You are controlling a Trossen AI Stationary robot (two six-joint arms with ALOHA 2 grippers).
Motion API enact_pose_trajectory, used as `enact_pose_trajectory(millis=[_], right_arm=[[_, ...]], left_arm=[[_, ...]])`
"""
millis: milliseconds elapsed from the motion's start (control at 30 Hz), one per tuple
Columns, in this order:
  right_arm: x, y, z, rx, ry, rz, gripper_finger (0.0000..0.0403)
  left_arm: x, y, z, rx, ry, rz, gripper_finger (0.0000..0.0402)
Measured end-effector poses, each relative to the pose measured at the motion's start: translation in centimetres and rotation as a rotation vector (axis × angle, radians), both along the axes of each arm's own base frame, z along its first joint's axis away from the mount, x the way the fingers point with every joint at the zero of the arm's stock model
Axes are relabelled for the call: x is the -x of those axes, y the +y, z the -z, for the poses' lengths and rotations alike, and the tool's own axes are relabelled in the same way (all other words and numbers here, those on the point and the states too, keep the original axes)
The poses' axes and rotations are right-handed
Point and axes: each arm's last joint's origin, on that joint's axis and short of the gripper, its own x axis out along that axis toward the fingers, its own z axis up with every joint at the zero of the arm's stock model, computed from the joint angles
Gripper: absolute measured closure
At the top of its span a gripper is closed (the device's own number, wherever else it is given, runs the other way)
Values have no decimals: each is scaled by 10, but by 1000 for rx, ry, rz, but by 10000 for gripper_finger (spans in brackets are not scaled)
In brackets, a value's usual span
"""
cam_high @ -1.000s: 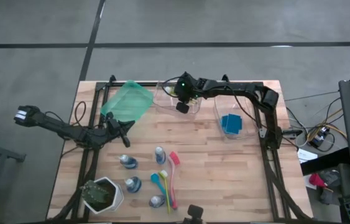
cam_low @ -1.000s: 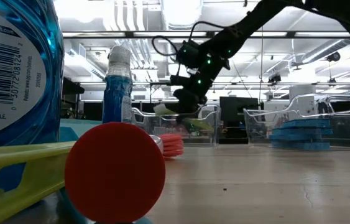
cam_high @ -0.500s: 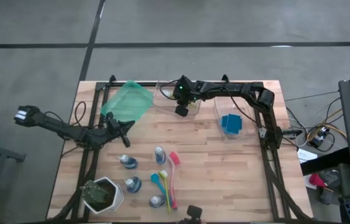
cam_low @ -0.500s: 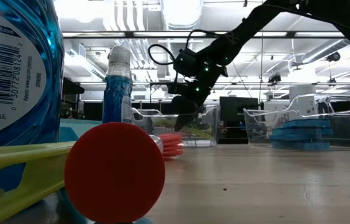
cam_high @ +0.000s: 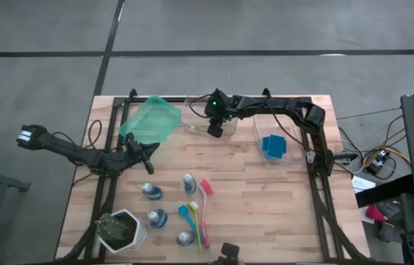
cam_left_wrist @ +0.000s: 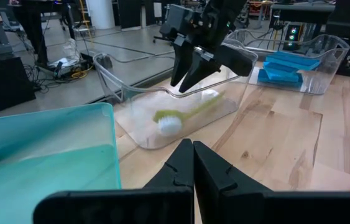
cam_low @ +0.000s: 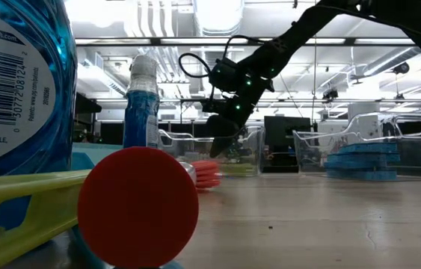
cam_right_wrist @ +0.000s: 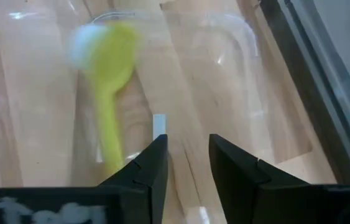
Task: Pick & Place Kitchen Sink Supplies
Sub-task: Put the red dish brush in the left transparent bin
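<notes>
The right gripper (cam_right_wrist: 187,163) hangs over the clear, glossy plastic bin (cam_left_wrist: 224,106), fingers apart and holding nothing. The thin yellow-green long-handled brush (cam_left_wrist: 184,115) with white bristles lies inside that bin. The left gripper (cam_left_wrist: 192,163) is pinched shut beside the translucent green bin (cam_high: 150,120). The nearest blue bottle's label (cam_low: 4,90) reads "& GAMBLE".

wooden table (cam_high: 265,213), bins (cam_high: 150,121), bottles (cam_high: 189,182), brushes (cam_high: 204,213), plant pot (cam_high: 122,230)
</notes>
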Motion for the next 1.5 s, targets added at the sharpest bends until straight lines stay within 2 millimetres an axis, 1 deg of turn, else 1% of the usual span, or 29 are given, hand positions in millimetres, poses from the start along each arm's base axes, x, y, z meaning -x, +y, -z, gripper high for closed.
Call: enact_pose_trajectory(millis=[133,300,433,567,667,833,967,1067,1267,1433,1500], right_arm=[[5,1,-14,26,-10,2,281],[11,5,-49,58,-91,1,282],[16,14,-75,70,-143,-6,286],[23,31,-101,69,-182,-26,290],[25,50,-112,62,-175,-69,293],[26,88,-128,34,-186,-143,298],[22,119,-129,-65,-190,-121,297],[23,143,-124,-157,-145,-82,293],[36,186,-104,-284,51,-12,290],[40,225,-90,-346,79,3,296],[41,240,-85,-385,78,40,298]], left_arm=[[0,0,0,0,0,0,401],[0,0,0,0,0,0,401],[0,0,0,0,0,0,401],[0,0,0,0,0,0,401],[0,0,0,0,0,0,401],[0,0,0,0,0,0,401],[0,0,0,0,0,-1,401],[0,0,0,0,0,0,401],[0,0,0,0,0,0,401],[0,0,0,0,0,0,401],[0,0,0,0,0,0,401]])
